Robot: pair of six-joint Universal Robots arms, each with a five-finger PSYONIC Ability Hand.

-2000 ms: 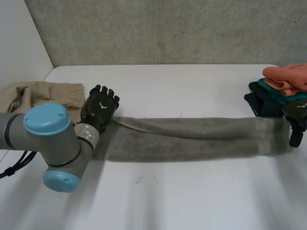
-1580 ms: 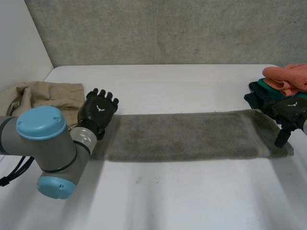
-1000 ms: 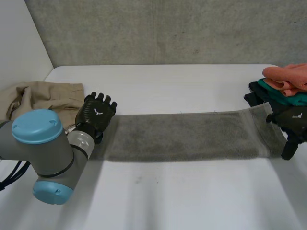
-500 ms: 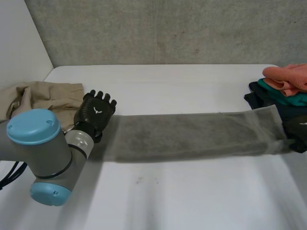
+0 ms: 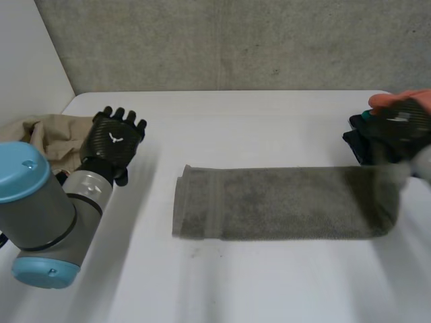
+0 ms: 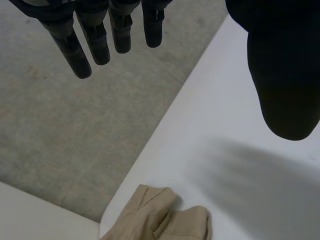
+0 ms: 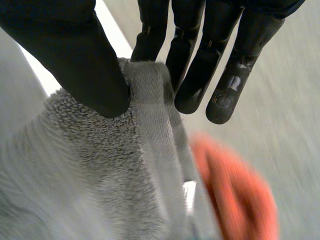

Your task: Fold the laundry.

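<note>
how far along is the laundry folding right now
Done: the grey towel lies on the table as a long narrow band, apparently already folded lengthwise. In hand: the right robot hand pinches the end near the pile of clothes and holds it raised; the left robot hand is open, off the towel. Left: probably bringing that end across to halve the band, then the crumpled beige garment.

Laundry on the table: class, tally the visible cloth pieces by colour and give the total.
Grey towel: 1
Beige garment: 1
Orange cloth: 1
Teal cloth: 1
Black cloth: 1
Total: 5
</note>
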